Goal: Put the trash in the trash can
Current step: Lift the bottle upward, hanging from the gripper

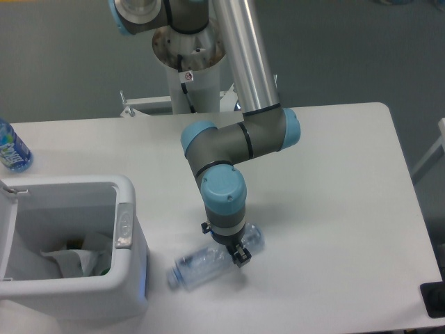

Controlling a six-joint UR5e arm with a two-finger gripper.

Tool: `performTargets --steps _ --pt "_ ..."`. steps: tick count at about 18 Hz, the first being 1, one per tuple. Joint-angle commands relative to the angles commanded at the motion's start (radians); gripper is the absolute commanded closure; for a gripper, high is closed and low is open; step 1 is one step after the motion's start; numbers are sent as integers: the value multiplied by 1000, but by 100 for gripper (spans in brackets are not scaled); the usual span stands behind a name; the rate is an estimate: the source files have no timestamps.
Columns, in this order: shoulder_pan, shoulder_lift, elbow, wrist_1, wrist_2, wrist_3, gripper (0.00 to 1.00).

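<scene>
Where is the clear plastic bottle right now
The clear bottle lies on its side on the table, low in the camera view, just right of the trash can, directly under the pincer.

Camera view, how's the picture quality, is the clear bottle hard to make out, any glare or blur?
Fixed camera view: soft, even light, faint shadows, overall slightly soft focus. The clear bottle lies low-contrast on the white table, its edges washed out. The tool sits over the bottle, its fingers too small and dark to read. The trash can shows a bluish tint on its near corner.
</scene>
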State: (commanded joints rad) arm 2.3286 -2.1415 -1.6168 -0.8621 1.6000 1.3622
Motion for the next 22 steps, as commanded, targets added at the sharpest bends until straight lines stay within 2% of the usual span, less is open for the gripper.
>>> performTargets --steps 5,7,9,10,12,13,17,20,22 --pt "37 46 35 -20 -18 -1 37" --pt "76 80 80 -38 -119 -47 37" --pt "116 106 148 -28 -317 -256 37" --pt "123 109 185 0 -387 -390 37" --pt "124 123 230 90 -408 -605 37" --pt "124 127 253 115 -408 -679 37" --pt "117 146 322 123 -416 -840 37" --pt "94 172 379 124 -459 -1033 37" --pt "37 178 411 124 -462 -1110 37"
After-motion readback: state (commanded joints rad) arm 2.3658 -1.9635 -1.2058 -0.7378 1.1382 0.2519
